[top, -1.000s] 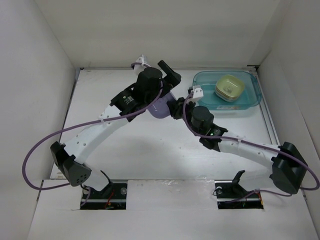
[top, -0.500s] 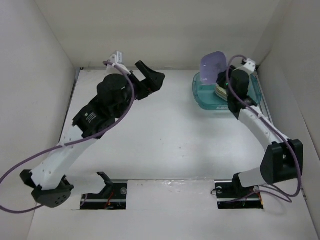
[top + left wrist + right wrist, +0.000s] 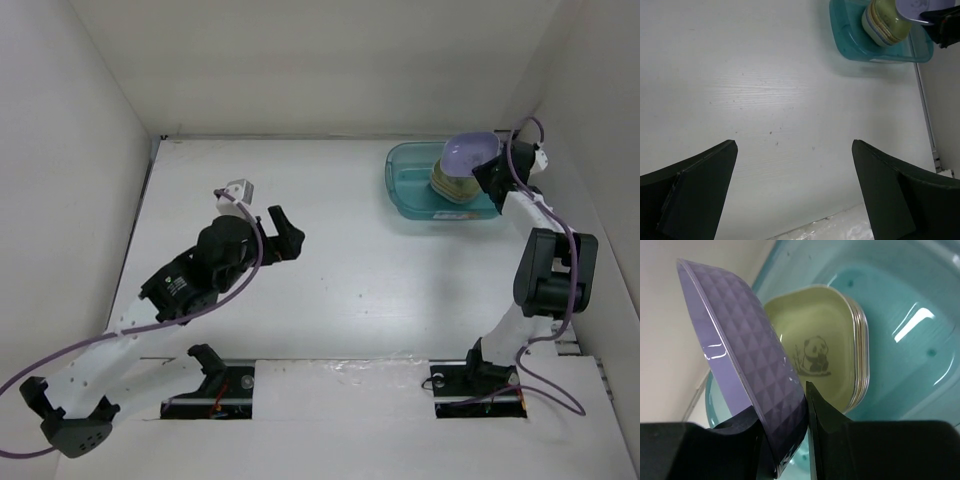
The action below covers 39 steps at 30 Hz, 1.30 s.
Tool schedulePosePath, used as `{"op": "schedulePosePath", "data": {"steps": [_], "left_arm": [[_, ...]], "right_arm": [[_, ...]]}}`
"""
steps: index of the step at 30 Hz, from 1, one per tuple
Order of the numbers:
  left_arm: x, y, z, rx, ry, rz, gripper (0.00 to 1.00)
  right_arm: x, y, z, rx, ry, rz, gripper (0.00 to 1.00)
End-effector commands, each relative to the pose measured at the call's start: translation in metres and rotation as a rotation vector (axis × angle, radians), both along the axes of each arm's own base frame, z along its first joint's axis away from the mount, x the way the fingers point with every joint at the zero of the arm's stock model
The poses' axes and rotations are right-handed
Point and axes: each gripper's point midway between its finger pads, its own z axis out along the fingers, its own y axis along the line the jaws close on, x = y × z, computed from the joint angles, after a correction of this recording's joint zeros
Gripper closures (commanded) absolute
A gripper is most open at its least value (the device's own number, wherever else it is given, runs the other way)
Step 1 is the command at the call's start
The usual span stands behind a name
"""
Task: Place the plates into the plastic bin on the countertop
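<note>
The right gripper (image 3: 785,436) is clamped on the rim of a purple plate (image 3: 740,352) and holds it tilted on edge above the stack of plates (image 3: 816,356). The stack, with a green panda-print dish on top, sits in the teal plastic bin (image 3: 408,190) at the far right corner of the countertop (image 3: 350,275). The left gripper (image 3: 284,236) hovers over the countertop's left half with its fingers spread wide.

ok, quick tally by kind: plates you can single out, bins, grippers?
Plates: 2, purple plate in right gripper, green plate topping a stack too tight to count
Plastic bin: 1
Grippers: 2, left gripper open
Total: 5
</note>
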Motion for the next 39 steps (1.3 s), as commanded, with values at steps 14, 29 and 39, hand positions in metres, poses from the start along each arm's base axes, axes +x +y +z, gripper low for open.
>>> {"op": "schedulePosePath", "data": {"steps": [14, 29, 39], "left_arm": [[-0.015, 0.048, 0.014, 0.03, -0.113, 0.082, 0.01], [-0.012, 0.053, 0.011, 0.039, -0.123, 0.113, 0.01], [-0.011, 0.056, 0.011, 0.044, -0.128, 0.13, 0.01]], "right_arm": [[0.021, 0.008, -0.003, 0.178, -0.067, -0.101, 0.86], [0.017, 0.045, 0.082, 0.144, -0.225, 0.005, 0.0], [-0.008, 0.035, 0.101, 0.114, -0.15, 0.046, 0.0]]}}
